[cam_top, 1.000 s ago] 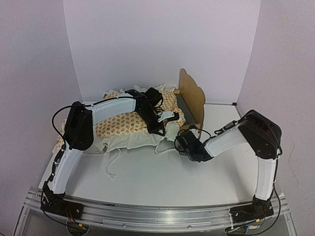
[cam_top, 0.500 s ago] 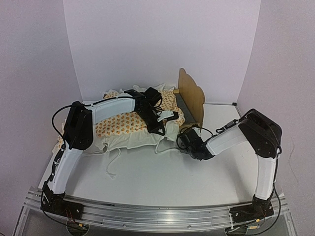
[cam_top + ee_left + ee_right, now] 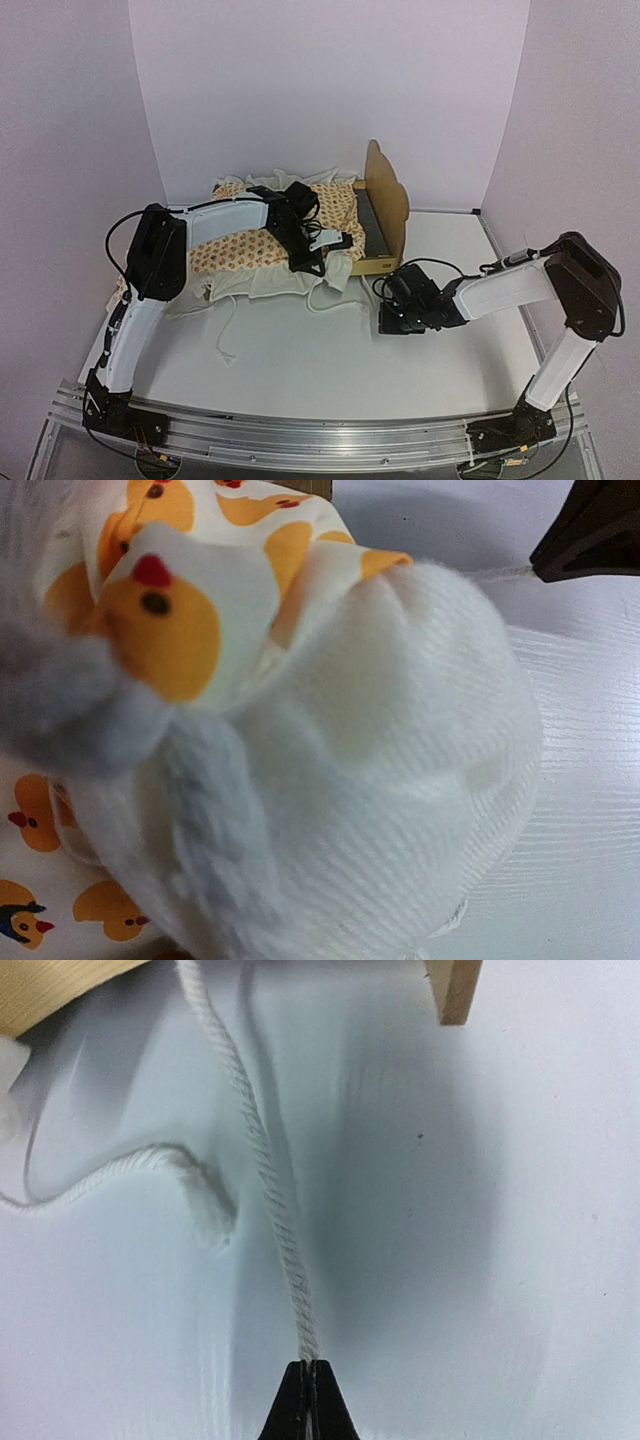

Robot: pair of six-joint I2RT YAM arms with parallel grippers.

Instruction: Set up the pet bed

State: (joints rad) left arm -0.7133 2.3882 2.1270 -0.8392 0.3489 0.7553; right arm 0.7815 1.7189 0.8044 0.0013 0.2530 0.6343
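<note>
Cream duck-print bedding (image 3: 245, 255), clamped by the left end effector (image 3: 330, 243), lies heaped left of centre, mostly over the wooden frame (image 3: 385, 210); fitting it is apparently still to do. Left wrist view: bedding bunched close. Right wrist view: right end effector (image 3: 310, 1400) pinched shut on a cord (image 3: 265, 1160) over the worktop (image 3: 480, 1260).

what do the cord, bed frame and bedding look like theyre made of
The cord looks like twisted white cotton rope, matte, its plies visible. The bed frame seems light unpainted wood, smooth and evenly tan. The bedding is soft cloth: duck-printed cotton-like weave backed by ribbed white fabric.
</note>
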